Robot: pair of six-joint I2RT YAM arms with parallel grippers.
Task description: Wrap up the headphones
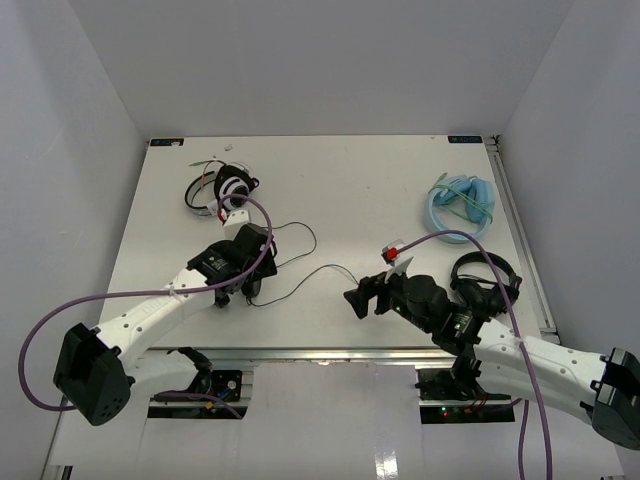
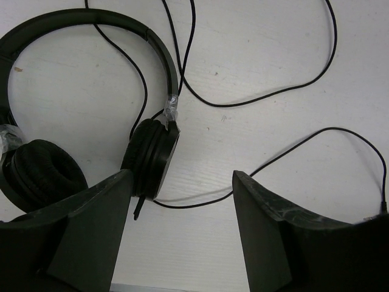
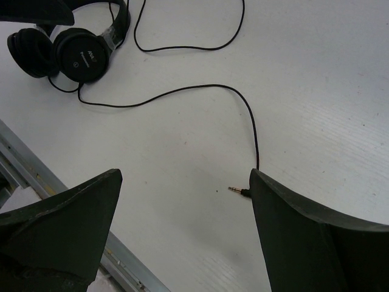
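The headphones [image 2: 149, 152] lie flat on the white table, with a black headband [image 2: 91, 21] and two round earcups. In the right wrist view the pair [image 3: 79, 55] shows pale lettering. Their thin black cable [image 2: 273, 91] loops loosely across the table [image 1: 310, 275] and ends in a jack plug [image 3: 238, 191]. My left gripper [image 2: 182, 201] is open and empty over the table, its left finger right beside one earcup. In the top view it [image 1: 247, 290] covers most of the headphones. My right gripper [image 3: 185, 194] is open and empty, and the plug lies just inside its right finger. It also shows in the top view [image 1: 355, 300].
A second black pair [image 1: 485, 280] lies beside the right arm. A white-and-black pair with green cable [image 1: 225, 190] is at the back left. A pale blue coiled item [image 1: 462, 200] is at the back right. A metal rail [image 1: 330, 352] runs along the table's near edge.
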